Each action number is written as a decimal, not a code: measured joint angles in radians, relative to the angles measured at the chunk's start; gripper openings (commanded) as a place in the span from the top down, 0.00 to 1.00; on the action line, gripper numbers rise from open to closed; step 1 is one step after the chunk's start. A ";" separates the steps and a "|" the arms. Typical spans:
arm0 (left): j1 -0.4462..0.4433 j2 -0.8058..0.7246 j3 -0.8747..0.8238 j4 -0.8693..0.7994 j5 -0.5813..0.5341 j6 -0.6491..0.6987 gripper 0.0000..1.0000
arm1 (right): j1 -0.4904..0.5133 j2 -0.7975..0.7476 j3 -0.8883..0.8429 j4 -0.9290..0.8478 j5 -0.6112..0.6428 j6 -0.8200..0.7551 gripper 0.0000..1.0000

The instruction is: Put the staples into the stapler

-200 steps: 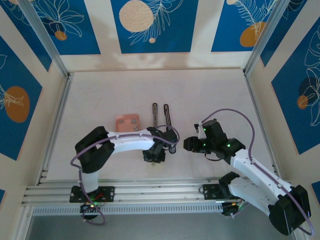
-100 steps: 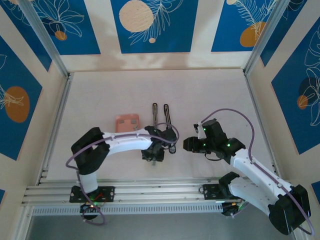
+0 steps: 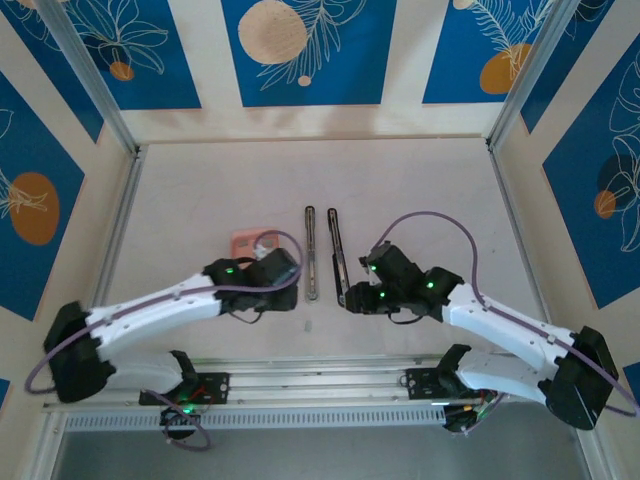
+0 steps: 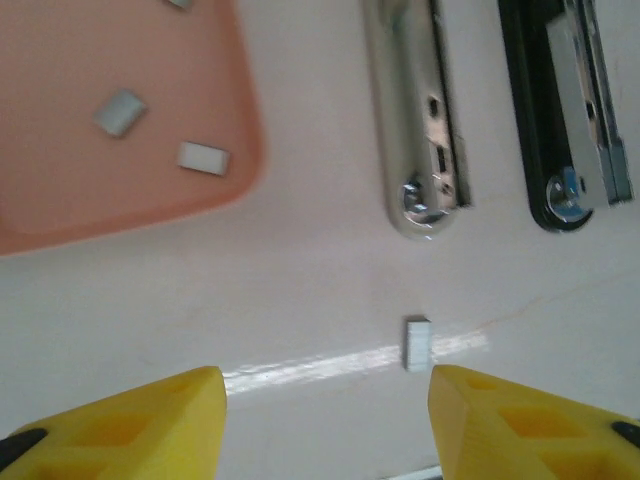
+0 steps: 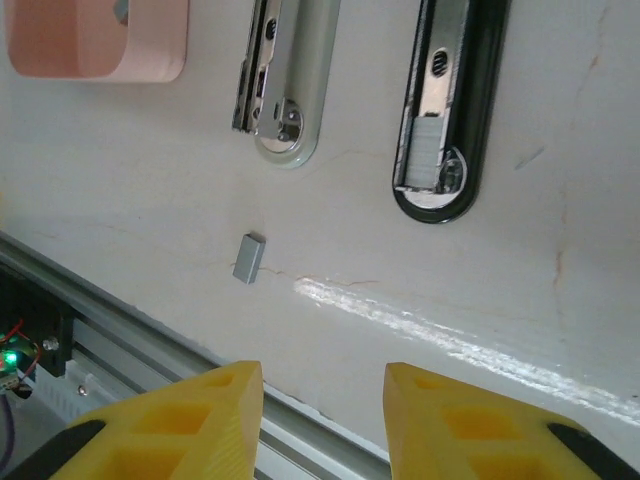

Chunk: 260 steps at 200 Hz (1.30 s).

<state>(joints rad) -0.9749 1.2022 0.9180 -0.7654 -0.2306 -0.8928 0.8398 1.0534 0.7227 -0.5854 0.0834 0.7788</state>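
The pale worktop [image 3: 200,190] carries everything. Two opened staplers lie in the middle of the top view, one silver and one black, side by side, near together.

The left hand [image 4: 325,400] is below them in its own view. Its yellow fingers [image 4: 120,430] stand wide apart and hold nothing. The right hand [image 5: 320,400] is at the bottom of its view, partly open, with a narrower gap, and it is empty too.

The pink tray [image 4: 60,200] is in the upper left of the left wrist view, just beside the silver stapler. Three small staples [image 4: 203,158] lie in it. One more loose strip [image 4: 418,343] lies on the bare worktop, just below the rounded end of the silver stapler.

I judge that the step in hand is to pick up this loose strip with the right hand. The strip is flat and thin, so the fingers should go down on both sides of it until they touch the surface, and then close gently. A hard squeeze may flick it away or break it. It lies off centre, nearer the left finger, so the hand should first be centred over it.
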 measured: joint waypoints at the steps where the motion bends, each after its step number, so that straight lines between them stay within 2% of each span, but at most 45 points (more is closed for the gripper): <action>1: 0.005 -0.014 -0.008 0.002 0.000 0.003 0.42 | 0.005 0.005 0.003 -0.001 0.003 0.003 0.63; 49: 0.202 -0.337 -0.202 0.068 0.040 0.080 0.38 | 0.122 0.201 0.119 -0.027 0.090 0.117 0.63; 97: 0.321 -0.401 -0.276 0.097 0.124 0.174 0.36 | 0.156 0.395 0.254 -0.087 0.124 0.193 0.63; 134: 0.348 -0.399 -0.306 0.138 0.153 0.222 0.36 | 0.167 0.492 0.310 -0.133 0.126 0.244 0.61; 196: 0.367 -0.439 -0.368 0.201 0.153 0.229 0.35 | 0.173 0.603 0.366 -0.192 0.111 0.282 0.61; 260: 0.386 -0.432 -0.411 0.230 0.160 0.241 0.35 | 0.214 0.734 0.530 -0.243 0.085 0.266 0.61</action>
<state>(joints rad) -0.5888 0.7704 0.5068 -0.5350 -0.0708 -0.6518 1.0542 1.7870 1.2526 -0.8280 0.1684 1.0447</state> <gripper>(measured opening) 0.646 0.386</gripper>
